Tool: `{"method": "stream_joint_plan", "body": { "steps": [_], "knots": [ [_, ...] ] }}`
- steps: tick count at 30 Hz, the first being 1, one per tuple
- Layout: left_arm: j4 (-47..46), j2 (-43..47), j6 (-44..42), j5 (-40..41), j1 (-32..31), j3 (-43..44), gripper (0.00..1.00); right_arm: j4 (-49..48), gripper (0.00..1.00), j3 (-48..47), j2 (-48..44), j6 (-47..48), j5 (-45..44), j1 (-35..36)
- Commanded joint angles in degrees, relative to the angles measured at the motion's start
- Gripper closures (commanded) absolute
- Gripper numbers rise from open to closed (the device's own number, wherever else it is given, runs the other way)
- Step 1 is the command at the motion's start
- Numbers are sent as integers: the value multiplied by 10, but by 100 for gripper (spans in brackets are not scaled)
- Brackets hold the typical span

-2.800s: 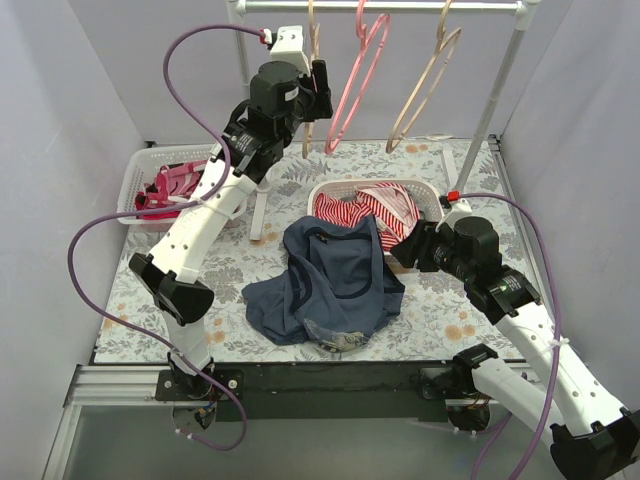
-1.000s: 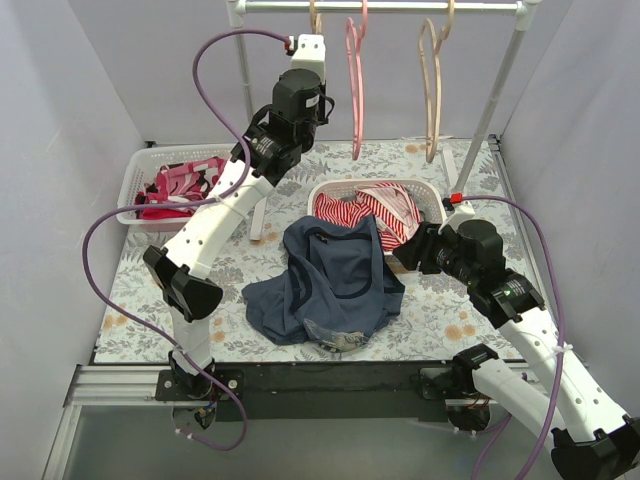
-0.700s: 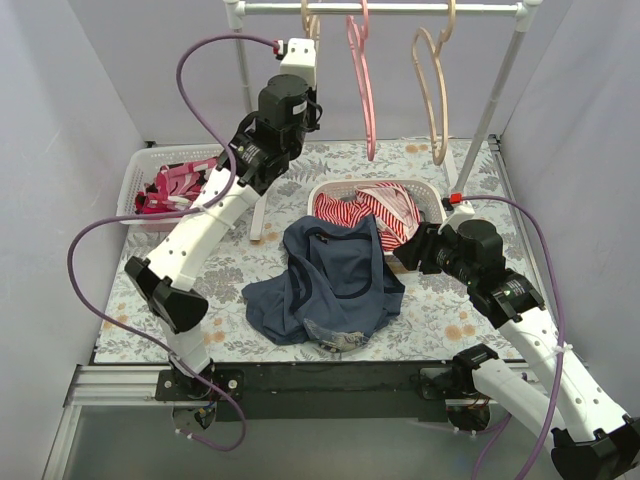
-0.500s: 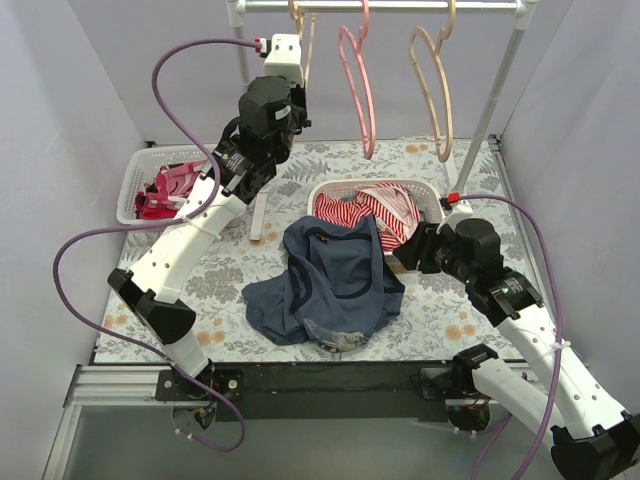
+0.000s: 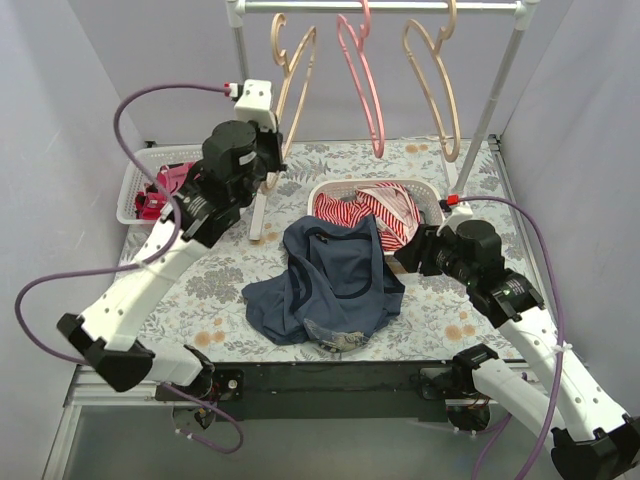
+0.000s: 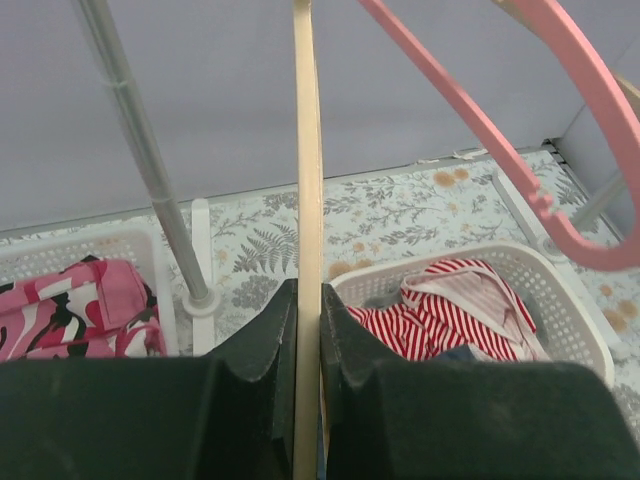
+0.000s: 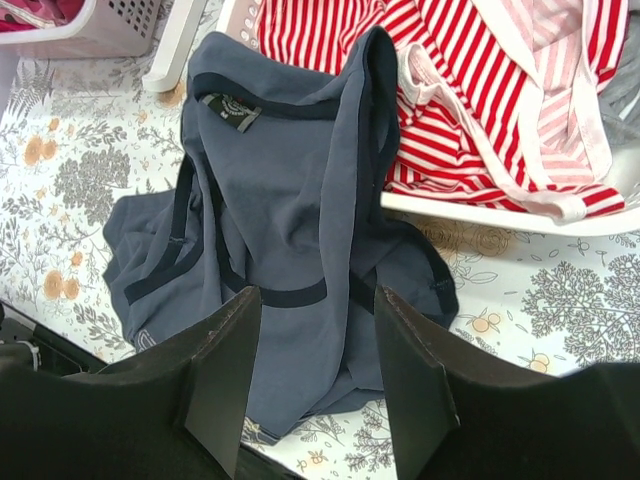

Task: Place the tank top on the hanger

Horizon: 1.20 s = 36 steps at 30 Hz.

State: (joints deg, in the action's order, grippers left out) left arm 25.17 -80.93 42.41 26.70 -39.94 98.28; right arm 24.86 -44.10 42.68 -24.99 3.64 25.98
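Starting at the left of the overhead frame: leaving the side basket (image 5: 130, 182) of pink-and-red clothes (image 5: 160, 190) untouched on the worktop (image 5: 215, 275). Just right of it, clamping the left end effector (image 6: 308, 300) tight on the shoulder arm of the hanger (image 6: 307, 150), having dragged it down and leftward over the last half second (arm now folded low, elbow near the frame's lower left). Tilting the hanger so that its hook is sitting left of its former spot under the rail (image 5: 380, 6); not being able to tell from these views whether the hook is already clear of the rail. Showing the pink hanger (image 5: 365, 85) and the other tan hanger (image 5: 440, 90) turned face-on, likely swinging from the pull. Judging from this, being midway through fetching the hanger, with dressing not yet begun. At centre, leaving the tank top (image 5: 330, 280) crumpled on the worktop, its upper strap reaching against the white basket (image 5: 325, 190) holding the striped garment (image 5: 375, 205). At right, hovering the right end effector (image 7: 318, 300) above the tank top, fingers half open, holding nothing, unmoved throughout.
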Motion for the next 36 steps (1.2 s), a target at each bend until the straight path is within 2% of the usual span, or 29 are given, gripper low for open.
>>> {"method": "stream_joint_plan", "body": {
  "steps": [1,8,14,20,28,32,34,35,36],
  "knots": [
    [17,116,26,-51,-1,-82,100,15,43,6,-8,21,17,0],
    [138,243,47,-146,-2,-201,100,4,48,27,1,22,17,4],
    [238,296,60,-256,-2,-239,100,-48,52,23,63,15,7,28],
    [279,324,62,-348,-2,-246,100,-83,52,-14,137,21,-49,50],
    [286,332,64,-386,-2,-255,100,-101,51,-45,238,29,-71,62],
    [287,340,62,-387,-9,-266,100,-98,50,-38,257,26,-72,76],
    [287,346,60,-375,-19,-269,100,-101,56,-32,254,21,-79,79],
    [289,350,60,-370,-23,-271,100,-100,65,-30,252,21,-85,79],
    [290,351,60,-365,-31,-273,100,-99,69,-29,250,21,-106,79]
  ]
}}
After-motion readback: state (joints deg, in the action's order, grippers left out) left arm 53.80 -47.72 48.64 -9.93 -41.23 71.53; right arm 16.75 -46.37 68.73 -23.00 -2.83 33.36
